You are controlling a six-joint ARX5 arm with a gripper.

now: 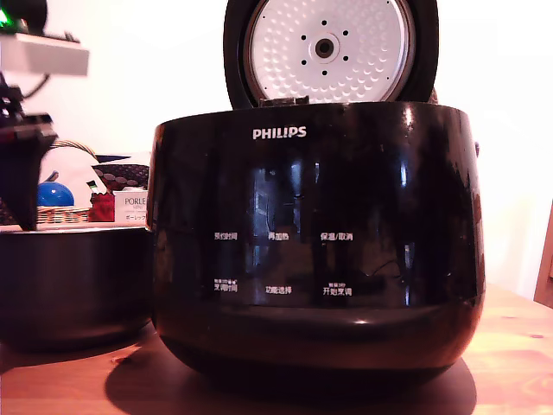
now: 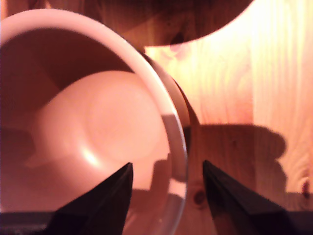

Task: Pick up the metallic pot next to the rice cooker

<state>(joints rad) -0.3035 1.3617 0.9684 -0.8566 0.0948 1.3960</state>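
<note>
The rice cooker (image 1: 315,242), glossy black with a PHILIPS logo, fills the middle of the exterior view, its lid (image 1: 324,47) standing open with the dimpled silver plate showing. The metallic pot (image 1: 73,285) stands right beside it on the exterior view's left, dark and shorter than the cooker. My gripper (image 1: 24,207) hangs over the pot's rim at the far left edge. In the wrist view the gripper (image 2: 167,164) is open. One finger is over the pot's inside (image 2: 107,127) and the other outside, with the pale rim (image 2: 171,132) between them. The fingers do not touch the rim.
Both stand on a wooden table (image 1: 510,346). Behind the pot lie a wicker basket (image 1: 65,213) with a blue ball (image 1: 54,194) and a white box (image 1: 131,206). In the wrist view a dark rounded shape (image 2: 195,19) lies just past the pot.
</note>
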